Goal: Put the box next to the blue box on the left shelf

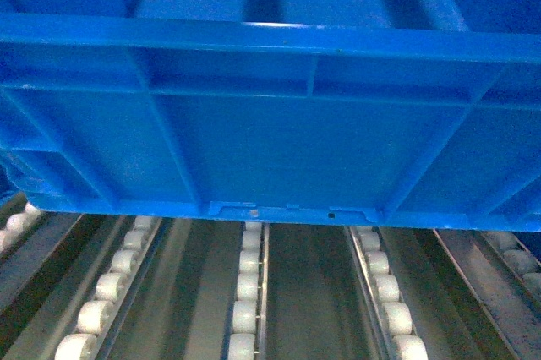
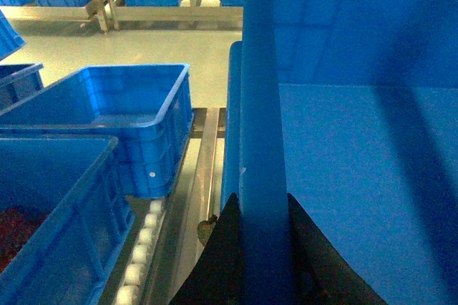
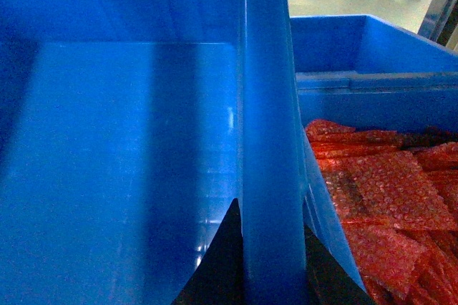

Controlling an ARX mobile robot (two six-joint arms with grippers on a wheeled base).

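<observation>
A large blue box (image 1: 270, 123) fills the head view, its ribbed near wall facing the camera and its base just above or barely on the left shelf (image 1: 245, 292), where rails of white rollers run away under it. Its long side lies across the rails, so the coming move is forward along them.

Both arms carry it, 1 on each side wall. The left tool (image 2: 265, 248) is closed over the box's left rim; the right tool (image 3: 272, 262) is closed over the right rim. Neither is nearer.

The carried box is empty, with a smooth bare floor. To its left on the shelf stand 2 blue crates: the farther crate (image 2: 107, 119) is empty, the nearer crate (image 2: 50, 212) holds something reddish. Just beside the right wall, another crate (image 3: 372, 54) holds red bubble-wrap packets (image 3: 386, 197).
</observation>
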